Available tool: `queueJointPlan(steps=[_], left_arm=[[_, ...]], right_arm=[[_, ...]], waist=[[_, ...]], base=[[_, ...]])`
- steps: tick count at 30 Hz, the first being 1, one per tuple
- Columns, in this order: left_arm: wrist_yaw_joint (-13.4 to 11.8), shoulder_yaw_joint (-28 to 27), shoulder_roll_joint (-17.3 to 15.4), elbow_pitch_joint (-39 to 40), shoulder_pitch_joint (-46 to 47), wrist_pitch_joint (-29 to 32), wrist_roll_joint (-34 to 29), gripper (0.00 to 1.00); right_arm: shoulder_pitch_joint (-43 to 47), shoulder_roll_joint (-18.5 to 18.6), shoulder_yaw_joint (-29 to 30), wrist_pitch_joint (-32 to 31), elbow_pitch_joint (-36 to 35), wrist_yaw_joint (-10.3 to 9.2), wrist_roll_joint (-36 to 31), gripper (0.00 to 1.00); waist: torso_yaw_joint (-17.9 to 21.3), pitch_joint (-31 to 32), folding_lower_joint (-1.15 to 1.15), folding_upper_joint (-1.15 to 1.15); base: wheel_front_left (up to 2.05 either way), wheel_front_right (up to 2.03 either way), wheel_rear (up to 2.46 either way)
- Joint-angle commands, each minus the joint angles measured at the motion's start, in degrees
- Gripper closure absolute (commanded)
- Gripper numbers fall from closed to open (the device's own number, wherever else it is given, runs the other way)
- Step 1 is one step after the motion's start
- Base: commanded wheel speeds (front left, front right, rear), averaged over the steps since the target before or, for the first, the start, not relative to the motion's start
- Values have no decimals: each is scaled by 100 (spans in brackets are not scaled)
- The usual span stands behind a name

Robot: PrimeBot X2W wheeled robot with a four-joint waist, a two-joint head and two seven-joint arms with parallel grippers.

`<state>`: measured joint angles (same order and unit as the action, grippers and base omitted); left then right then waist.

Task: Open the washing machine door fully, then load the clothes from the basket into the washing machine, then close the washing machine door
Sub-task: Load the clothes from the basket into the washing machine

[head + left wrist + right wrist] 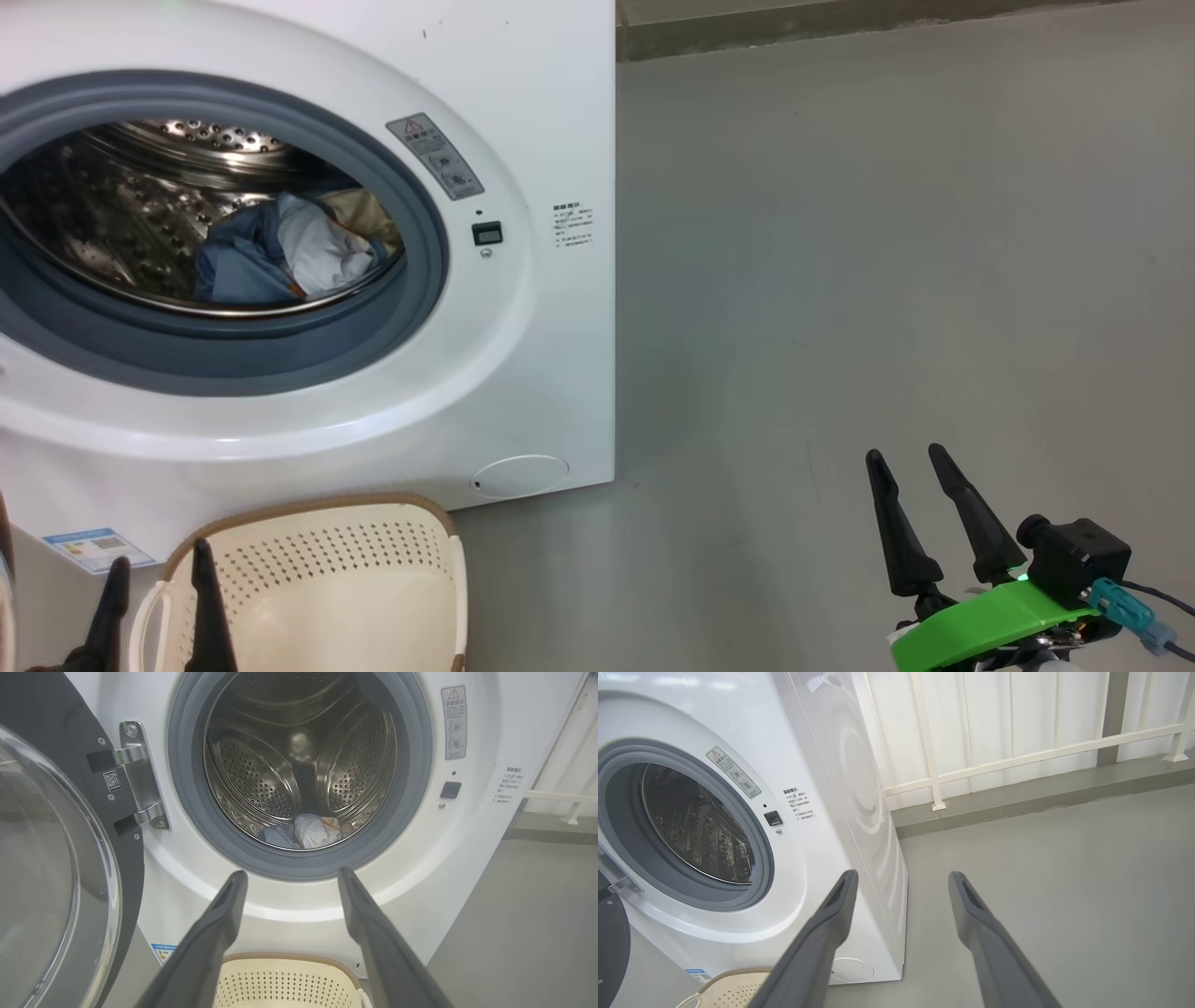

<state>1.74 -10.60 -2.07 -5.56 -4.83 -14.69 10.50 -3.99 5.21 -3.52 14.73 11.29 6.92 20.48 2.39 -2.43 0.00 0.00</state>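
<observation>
The white washing machine (523, 84) fills the left of the head view with its mouth uncovered. The clothes (280, 252), blue and white fabric, lie at the bottom of the steel drum (299, 756). Swung out on its hinge at the left is the washing machine door (51, 868), its clear glass bowl facing me. The cream basket (327, 579) stands on the floor in front of the machine, with no fabric visible inside. My left gripper (159, 565) hangs open beside the basket's left handle. My right gripper (907, 454) is open above bare floor on the right, holding nothing.
Grey floor (887, 261) stretches to the right of the machine. A white railing and wall (1017, 742) run behind it. A round lower flap (519, 474) sits at the machine's bottom right corner.
</observation>
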Motion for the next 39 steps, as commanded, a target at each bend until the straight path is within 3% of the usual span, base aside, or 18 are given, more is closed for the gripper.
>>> queueJointPlan(steps=[1,39], left_arm=[[-43,-123,-82,168,65,-30,19,0],[-227,68,-81,134,243,-30,-175,0]], right_arm=[[-109,44,-156,27,-154,57,-75,0],[-204,-17,-5,27,-60,57,-486,0]], waist=[[-5,-3,0,0],[-81,-174,0,0]], base=[[0,0,0],[0,0,0]])
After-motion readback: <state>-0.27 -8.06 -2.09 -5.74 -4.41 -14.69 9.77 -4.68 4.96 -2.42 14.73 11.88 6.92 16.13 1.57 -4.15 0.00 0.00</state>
